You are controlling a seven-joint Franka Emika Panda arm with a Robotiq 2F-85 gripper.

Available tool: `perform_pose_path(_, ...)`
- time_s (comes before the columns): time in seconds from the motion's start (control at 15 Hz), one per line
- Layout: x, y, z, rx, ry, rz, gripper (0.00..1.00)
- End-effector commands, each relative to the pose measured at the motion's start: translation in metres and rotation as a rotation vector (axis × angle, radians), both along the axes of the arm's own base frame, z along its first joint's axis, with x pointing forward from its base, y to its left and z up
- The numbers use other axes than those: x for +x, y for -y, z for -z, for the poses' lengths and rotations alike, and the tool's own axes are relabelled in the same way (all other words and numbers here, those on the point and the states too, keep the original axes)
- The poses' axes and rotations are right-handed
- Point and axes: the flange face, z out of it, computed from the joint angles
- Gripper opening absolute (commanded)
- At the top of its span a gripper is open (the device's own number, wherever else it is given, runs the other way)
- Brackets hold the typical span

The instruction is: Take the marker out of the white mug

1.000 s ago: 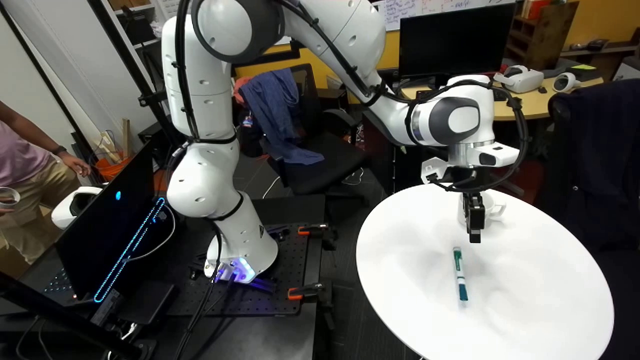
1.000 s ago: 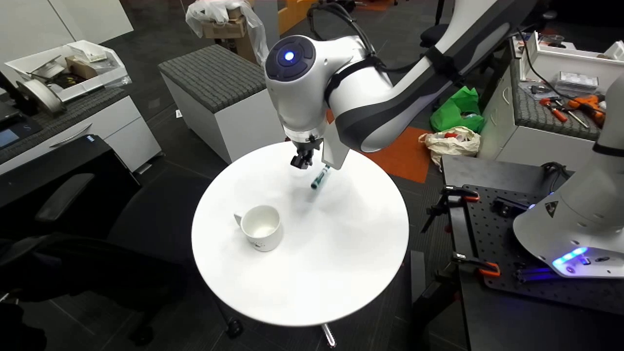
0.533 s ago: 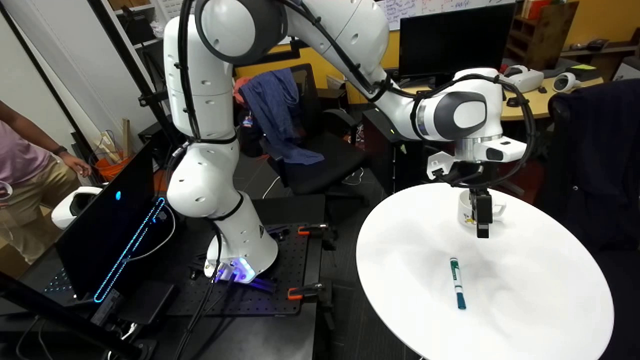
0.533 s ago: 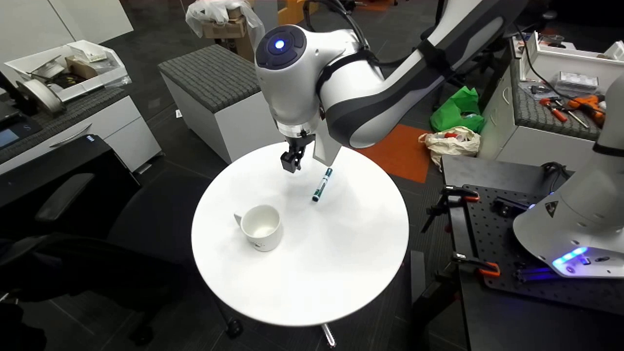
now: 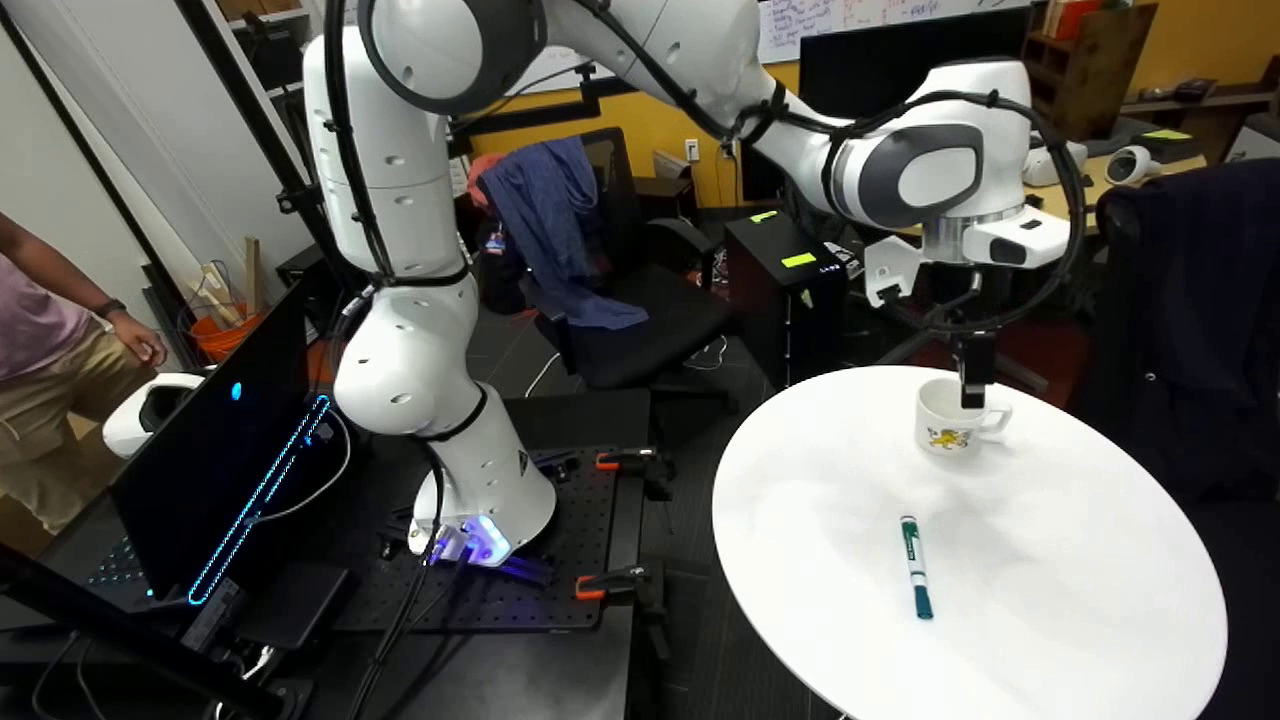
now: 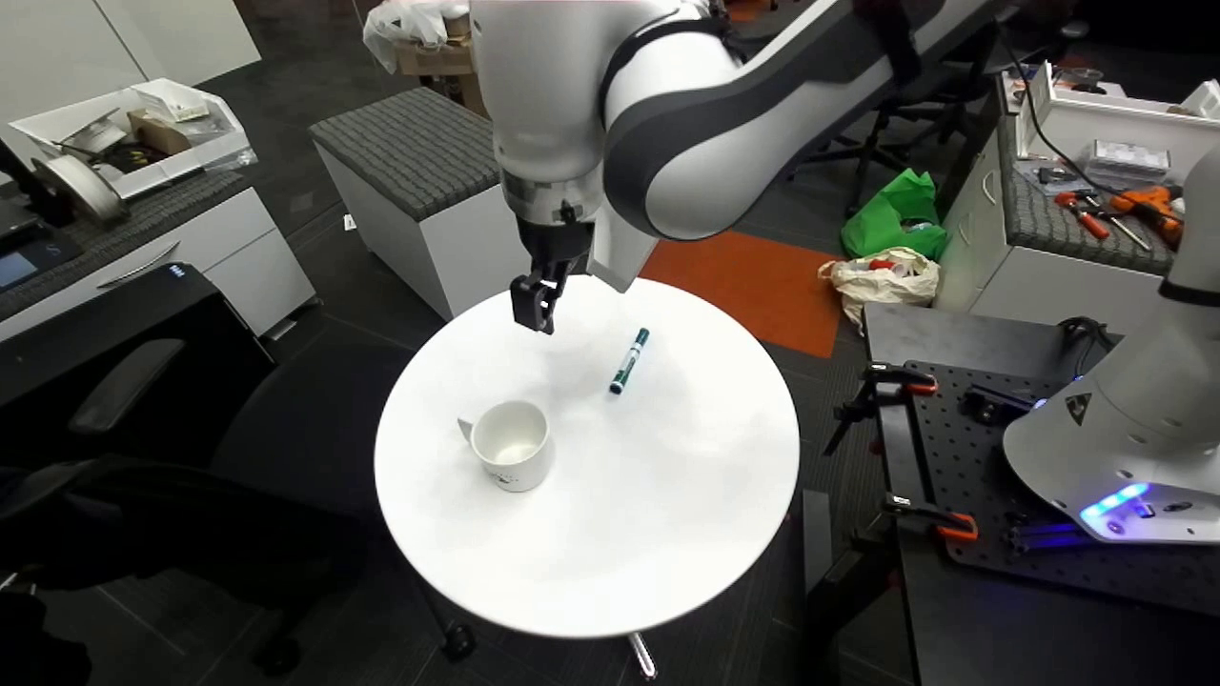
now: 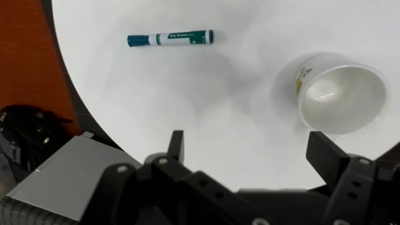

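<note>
Arm [image 5: 450,45] bends over worktop [image 6: 629,534], end effector [image 7: 247,139] pointing down, fingers [image 7: 326,157] wide apart. Marker [image 7: 175,38] lies longways across wrist view, cap [image 7: 138,40] facing away from mug [image 7: 342,98].

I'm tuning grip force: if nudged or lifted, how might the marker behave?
The marker would probably roll if nudged sideways: it lies flat and looks round. Its straight form suggests stiffness when lifted; its slimness suggests low weight.

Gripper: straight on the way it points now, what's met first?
Most likely the white tabletop: the open gripper points roughly straight down at it. The white mug and the marker seem to lie to either side of that line, but depth is unclear, so side clearance is hard to judge.
</note>
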Motion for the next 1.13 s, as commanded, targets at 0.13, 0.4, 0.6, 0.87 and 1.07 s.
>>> perform_pose_path(0.13, -0.013, -0.004, -0.063, 0.114, 0.051, -0.068, 1.0)
perform_pose_path(0.4, -0.007, -0.002, -0.071, 0.133, 0.071, -0.072, 1.0)
perform_pose_path(0.6, -0.011, 0.001, -0.081, 0.143, 0.08, -0.086, 1.0)
perform_pose_path(0.87, -0.012, 0.001, -0.08, 0.144, 0.076, -0.086, 1.0)
perform_pose_path(1.07, -0.012, 0.001, -0.079, 0.144, 0.076, -0.086, 1.0)
